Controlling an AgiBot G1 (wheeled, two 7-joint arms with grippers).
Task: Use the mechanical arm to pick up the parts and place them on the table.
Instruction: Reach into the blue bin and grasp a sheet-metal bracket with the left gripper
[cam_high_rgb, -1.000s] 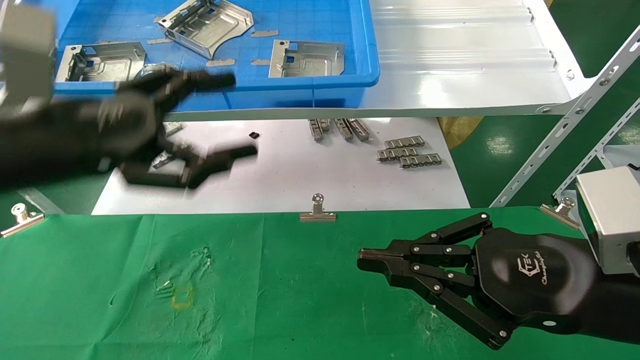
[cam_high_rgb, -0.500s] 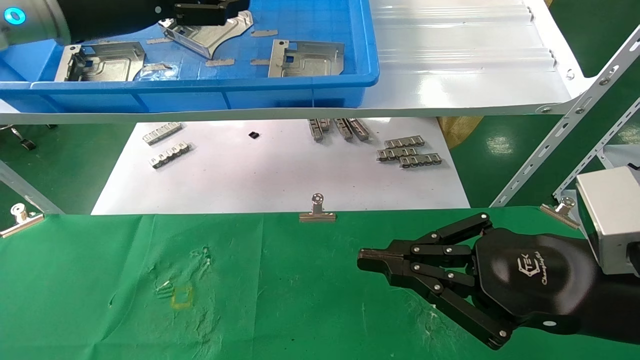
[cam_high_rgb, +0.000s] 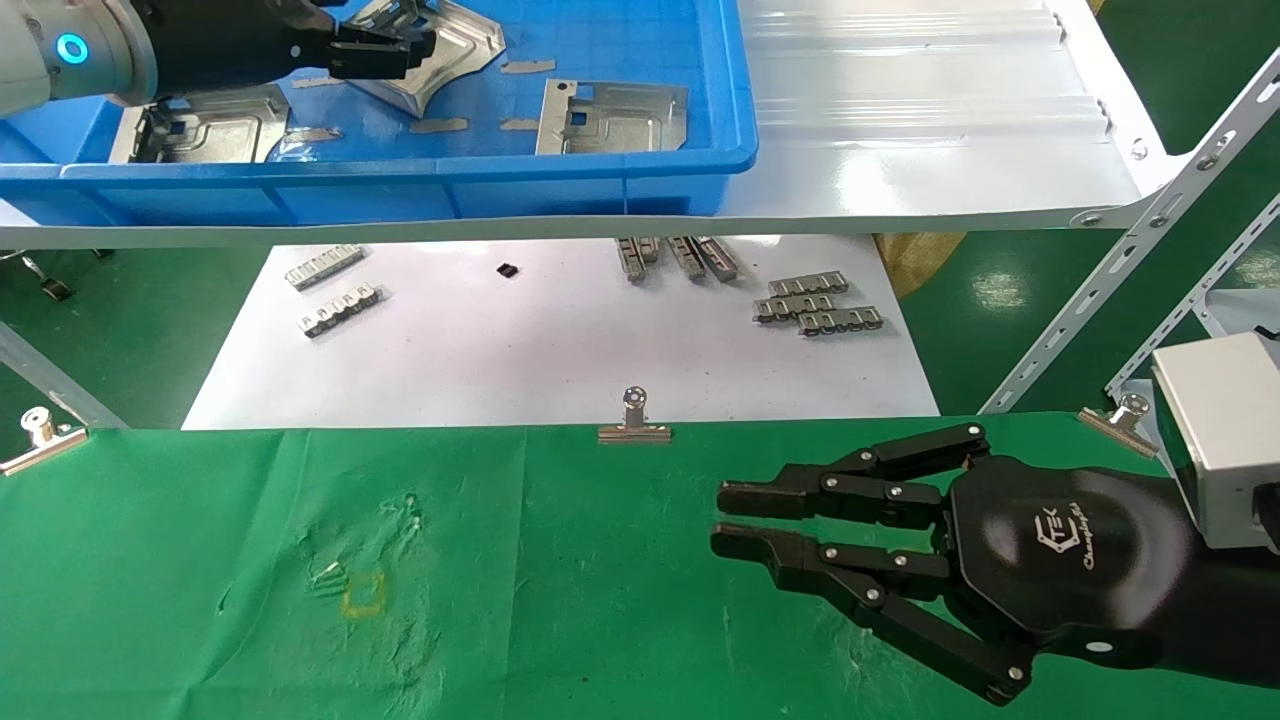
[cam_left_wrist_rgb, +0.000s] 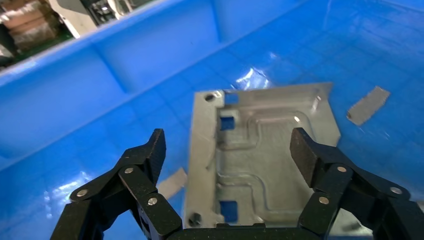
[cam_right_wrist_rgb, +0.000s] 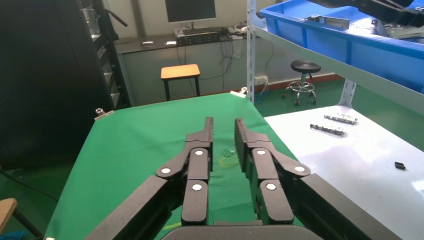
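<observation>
Three silver sheet-metal parts lie in a blue bin (cam_high_rgb: 600, 170): one on the left (cam_high_rgb: 205, 125), one in the middle (cam_high_rgb: 455, 40), one on the right (cam_high_rgb: 615, 115). My left gripper (cam_high_rgb: 400, 50) hangs over the middle part, apart from it. In the left wrist view that gripper (cam_left_wrist_rgb: 228, 147) is wide open and empty, with its fingers on either side of the part (cam_left_wrist_rgb: 265, 150) below. My right gripper (cam_high_rgb: 720, 518) is held high over the green cloth table (cam_high_rgb: 550, 620), empty. Its fingers (cam_right_wrist_rgb: 209, 130) stand a little apart.
The bin sits on a glossy white shelf (cam_high_rgb: 900, 150) with a slanted metal frame (cam_high_rgb: 1130, 250) on the right. Below lies a white sheet (cam_high_rgb: 560, 360) with toothed strips (cam_high_rgb: 815, 305). Binder clips (cam_high_rgb: 634, 418) hold the cloth's far edge. A yellow square outline (cam_high_rgb: 363, 595) marks the cloth.
My left arm moved from over the white sheet into the bin and now hangs over the middle part. My right gripper's fingers went from shut to slightly apart.
</observation>
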